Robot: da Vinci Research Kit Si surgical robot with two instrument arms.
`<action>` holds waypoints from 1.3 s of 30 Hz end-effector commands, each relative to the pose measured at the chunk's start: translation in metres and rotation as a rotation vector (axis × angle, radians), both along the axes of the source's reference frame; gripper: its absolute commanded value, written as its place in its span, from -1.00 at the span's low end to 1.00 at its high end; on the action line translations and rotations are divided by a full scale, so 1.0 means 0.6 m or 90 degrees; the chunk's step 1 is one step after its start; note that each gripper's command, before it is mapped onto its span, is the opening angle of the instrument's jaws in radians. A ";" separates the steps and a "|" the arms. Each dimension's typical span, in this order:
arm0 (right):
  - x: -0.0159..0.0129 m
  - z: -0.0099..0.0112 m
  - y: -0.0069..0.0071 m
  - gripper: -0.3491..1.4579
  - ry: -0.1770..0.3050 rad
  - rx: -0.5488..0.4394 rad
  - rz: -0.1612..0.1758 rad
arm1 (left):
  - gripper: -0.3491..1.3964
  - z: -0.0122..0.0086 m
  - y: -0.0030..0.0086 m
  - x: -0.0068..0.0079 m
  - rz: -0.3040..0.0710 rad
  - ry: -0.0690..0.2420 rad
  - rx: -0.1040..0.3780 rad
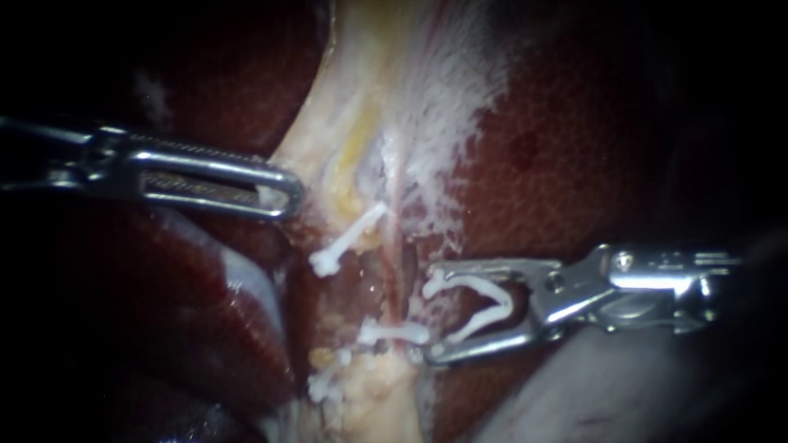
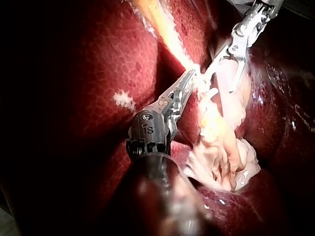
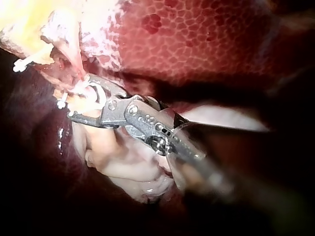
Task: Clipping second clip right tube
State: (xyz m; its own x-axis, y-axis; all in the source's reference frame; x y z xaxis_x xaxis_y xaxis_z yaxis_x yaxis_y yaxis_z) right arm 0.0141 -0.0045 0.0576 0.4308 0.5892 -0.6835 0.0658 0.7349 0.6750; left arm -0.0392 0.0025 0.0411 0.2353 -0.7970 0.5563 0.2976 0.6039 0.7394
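Observation:
A thin reddish right tube (image 1: pixel 400 246) runs down the pale tissue band. A white clip (image 1: pixel 396 332) sits shut across it lower down. My right instrument (image 1: pixel 428 313) comes in from the right; its jaws stand wide and hold an open white clip (image 1: pixel 484 308). That clip's mouth faces the tube and lies just to its right; I cannot tell whether it reaches around the tube. My left instrument (image 1: pixel 283 193) is shut on the edge of the pale tissue (image 1: pixel 345 164), as the left wrist view also shows for the left instrument (image 2: pixel 189 81). In the right wrist view the right instrument (image 3: pixel 81 98) lies against the pale strands.
Another white clip (image 1: pixel 349 238) lies slanted on the left tube, and one more clip (image 1: pixel 328 385) sits lower on the yellowish tissue. Dark red liver (image 1: pixel 574 164) surrounds the band on both sides. A smooth grey-pink bulge (image 1: pixel 607 385) lies under the right instrument.

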 end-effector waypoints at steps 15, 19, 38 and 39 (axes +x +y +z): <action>0.0060 0.0033 -0.0006 0.04 -0.011 0.047 0.002 | -1.00 -0.0040 -0.0011 0.0003 -0.005 -0.003 -0.008; 0.0084 0.0033 -0.0005 0.04 -0.005 0.051 -0.011 | -1.00 -0.0040 -0.0011 0.0003 -0.005 -0.003 -0.008; 0.0097 0.0032 -0.0007 -0.18 0.003 0.117 -0.068 | -1.00 -0.0040 -0.0011 0.0003 -0.004 -0.003 -0.008; 0.0097 0.0033 -0.0006 -0.21 0.003 0.121 -0.069 | -1.00 -0.0040 -0.0011 0.0003 -0.004 -0.003 -0.008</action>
State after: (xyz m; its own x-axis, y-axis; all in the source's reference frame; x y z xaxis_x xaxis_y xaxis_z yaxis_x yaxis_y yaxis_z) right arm 0.0199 -0.0048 0.0597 0.4976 0.6605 -0.5623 0.1409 0.5780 0.8038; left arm -0.0390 0.0019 0.0387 0.2270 -0.7913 0.5677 0.2986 0.6114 0.7328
